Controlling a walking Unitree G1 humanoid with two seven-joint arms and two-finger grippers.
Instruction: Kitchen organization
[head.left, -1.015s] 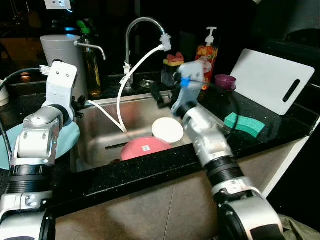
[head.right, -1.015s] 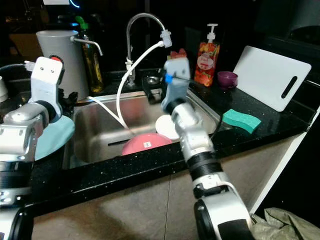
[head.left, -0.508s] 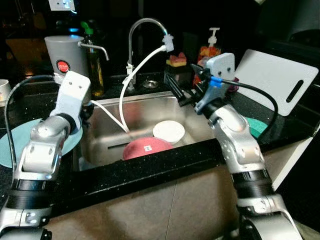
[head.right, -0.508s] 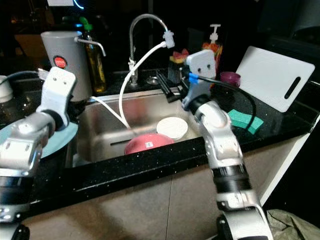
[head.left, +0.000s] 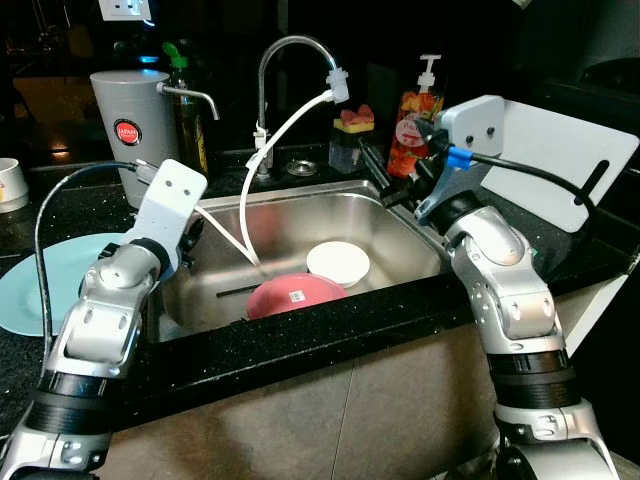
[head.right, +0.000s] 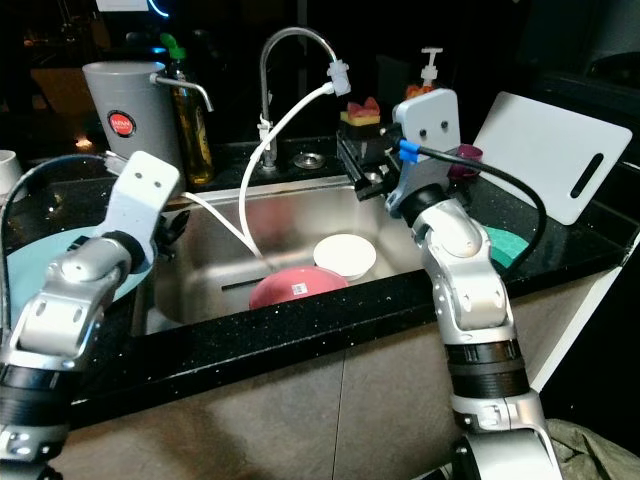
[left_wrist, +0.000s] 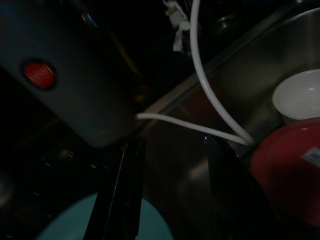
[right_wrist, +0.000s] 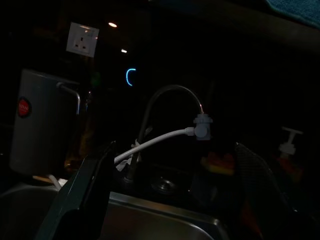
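Head camera views show me a steel sink set in a black counter, with both of my arms raised at its edges. A pink plate lies in the basin, and a white bowl sits just beside it, touching or nearly touching its far rim. A thin white hose runs from the tap down into the basin near the plate.

My left gripper hangs over the left rim of the sink, fingers spread and holding nothing. A teal plate rests on the counter just left of that arm, and a grey canister stands behind it. My right gripper is held above the back right corner of the sink, near a small container with a sponge and a soap bottle. Its fingers are also apart and empty. A white chopping board leans further right, with a purple cup and a green sponge close by.

I judge the dishes in the sink are what needs sorting, and neither is gripped yet. Risks from here: a gripper dropping towards the plate could snag the hose and drag it. My right wrist could knock the soap bottle over. The plate may be wet and slip from thin fingers.
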